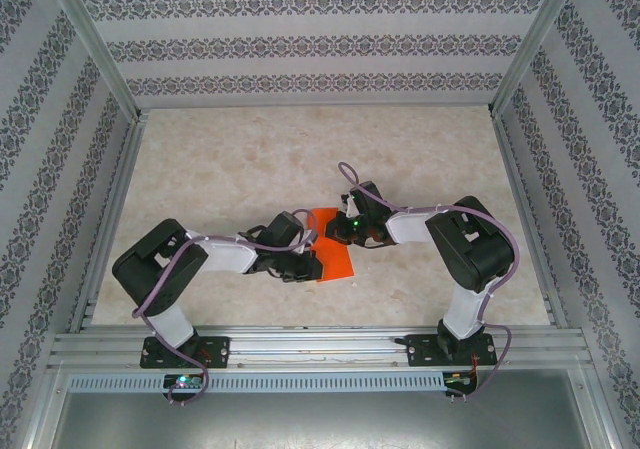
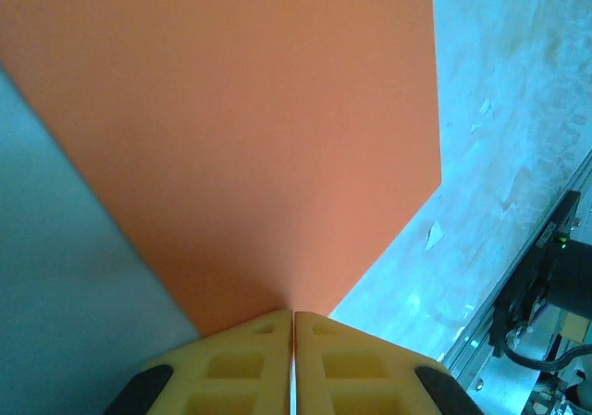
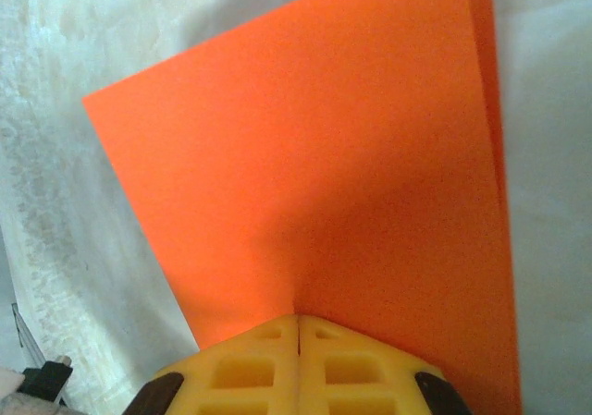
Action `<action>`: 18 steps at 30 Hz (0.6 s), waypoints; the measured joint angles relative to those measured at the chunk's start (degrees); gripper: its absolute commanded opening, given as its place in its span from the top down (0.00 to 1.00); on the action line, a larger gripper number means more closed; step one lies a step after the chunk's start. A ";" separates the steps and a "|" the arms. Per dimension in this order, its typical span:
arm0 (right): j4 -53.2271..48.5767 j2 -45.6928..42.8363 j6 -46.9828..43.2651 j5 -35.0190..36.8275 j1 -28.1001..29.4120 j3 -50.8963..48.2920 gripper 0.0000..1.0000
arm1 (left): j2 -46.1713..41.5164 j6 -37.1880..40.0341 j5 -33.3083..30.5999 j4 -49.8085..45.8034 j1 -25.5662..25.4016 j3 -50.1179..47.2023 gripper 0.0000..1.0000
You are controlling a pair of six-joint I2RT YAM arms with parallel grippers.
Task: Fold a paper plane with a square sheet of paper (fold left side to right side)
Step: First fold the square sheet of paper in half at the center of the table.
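On the left, the left fingers [image 2: 236, 369] are slightly open. A corner of the square sheet of paper [image 2: 259, 138] runs straight into the seam between their tips. They may be nipping that corner, or only bearing on it; I cannot tell which.

From above, the sheet [image 1: 335, 261] lies near the middle of the table [image 1: 250, 159], between the two arms. The left arm's tip is at its left edge. What shows of it looks taller than it is wide — more a half-sheet than a square.

On the right, the right fingers [image 3: 361, 373] are closed tight. Their tips sit at the near edge of the paper, and I cannot tell if a layer is caught between them. Along the paper's far right side in this wrist view, a thin darker strip peeks past the top layer. It looks like a second layer lying slightly out of line.

My judgement is that the first fold, left side over to right, has been brought across and is being held or pressed flat. The edges are not quite matched. No sharp centre crease can be made out. Nothing here shows slanted nose folds, wings or a pointed dart — so nearly all of the plane remains to be folded.
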 measured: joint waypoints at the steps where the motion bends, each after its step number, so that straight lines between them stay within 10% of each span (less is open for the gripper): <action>1: 0.00 0.00 0.00 0.00 0.00 0.00 1.00 | -0.28 0.00 0.02 -0.26 -0.15 -0.33 0.89; 18: 0.66 -0.15 0.04 0.00 0.02 -0.39 1.00 | -10.45 1.03 0.44 -9.20 1.38 -0.63 0.88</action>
